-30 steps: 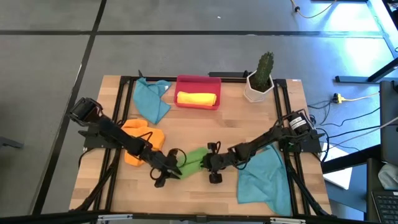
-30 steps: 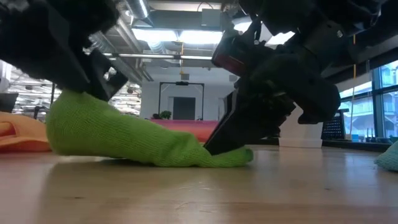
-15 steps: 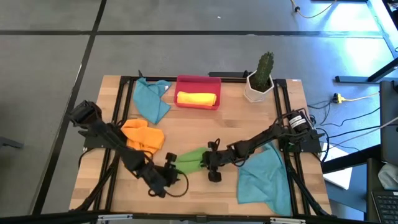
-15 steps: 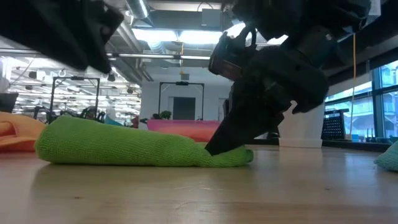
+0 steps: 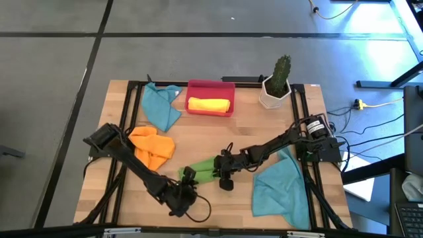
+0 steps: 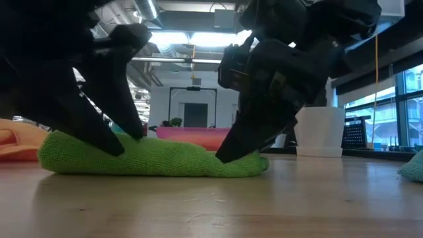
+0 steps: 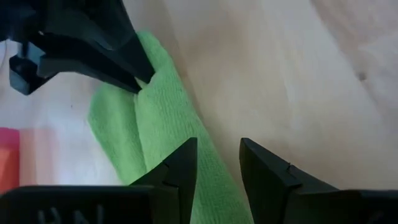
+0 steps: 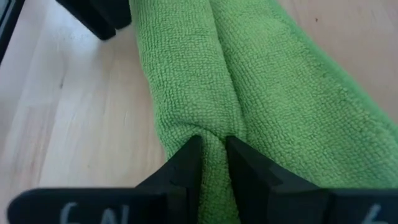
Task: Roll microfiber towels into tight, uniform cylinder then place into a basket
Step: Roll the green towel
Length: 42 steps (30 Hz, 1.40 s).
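Turned in place over the last second and came down onto the near-left end of the green towel: left gripper, jaws narrowly parted, straddling the cloth's edge rather than clamping it. Held the far-right end all the while: right gripper, jaws nipped on a fold. Lay flattened into a long folded strip near the middle of the worktop, long axis running near-left to far-right. Probably set for rolling; yellow roll already in the red basket.

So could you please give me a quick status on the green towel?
Right hand pinching green towel end. Left hand open over other end. Towel flat on table, not rolled. Nothing in the way.
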Each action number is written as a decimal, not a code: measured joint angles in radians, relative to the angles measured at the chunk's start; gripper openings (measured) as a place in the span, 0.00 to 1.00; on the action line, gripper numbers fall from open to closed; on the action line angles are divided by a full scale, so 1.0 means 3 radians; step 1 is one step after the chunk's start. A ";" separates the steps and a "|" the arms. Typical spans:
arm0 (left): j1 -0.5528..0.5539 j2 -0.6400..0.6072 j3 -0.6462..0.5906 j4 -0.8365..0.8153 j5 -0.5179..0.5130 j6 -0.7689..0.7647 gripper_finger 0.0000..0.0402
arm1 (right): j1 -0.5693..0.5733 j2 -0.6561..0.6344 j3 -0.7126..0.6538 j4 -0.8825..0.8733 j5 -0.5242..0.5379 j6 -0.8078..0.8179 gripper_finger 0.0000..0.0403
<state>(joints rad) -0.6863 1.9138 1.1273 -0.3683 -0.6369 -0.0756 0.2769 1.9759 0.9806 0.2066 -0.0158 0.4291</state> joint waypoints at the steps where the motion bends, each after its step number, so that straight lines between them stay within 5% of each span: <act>1: 0.0004 0.0038 0.0048 -0.0069 0.0005 0.0001 0.27 | -0.0007 0.0000 0.0000 0.0000 -0.0019 0.0035 0.20; 9: 0.0099 0.0376 0.0482 -0.0721 0.0085 -0.0163 0.27 | -0.0054 0.0000 -0.0003 -0.0004 -0.0124 0.0141 0.20; 21: 0.0189 0.0405 0.0615 -0.0848 0.0008 -0.0256 0.28 | -0.0054 0.0003 -0.0004 0.0000 -0.0188 0.0291 0.20; 34: 0.0177 0.0472 0.0847 -0.1003 0.0028 -0.0512 0.56 | -0.0063 0.0004 -0.0005 0.0004 -0.0205 0.0306 0.20; 42: 0.0161 0.0657 0.0855 -0.0994 -0.0291 -0.0527 0.58 | -0.0064 0.0006 -0.0006 0.0013 -0.0216 0.0306 0.20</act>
<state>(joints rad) -0.6379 2.1110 1.3838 -0.6663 -0.7242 -0.2337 0.2577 1.9778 0.9787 0.2105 -0.0807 0.5209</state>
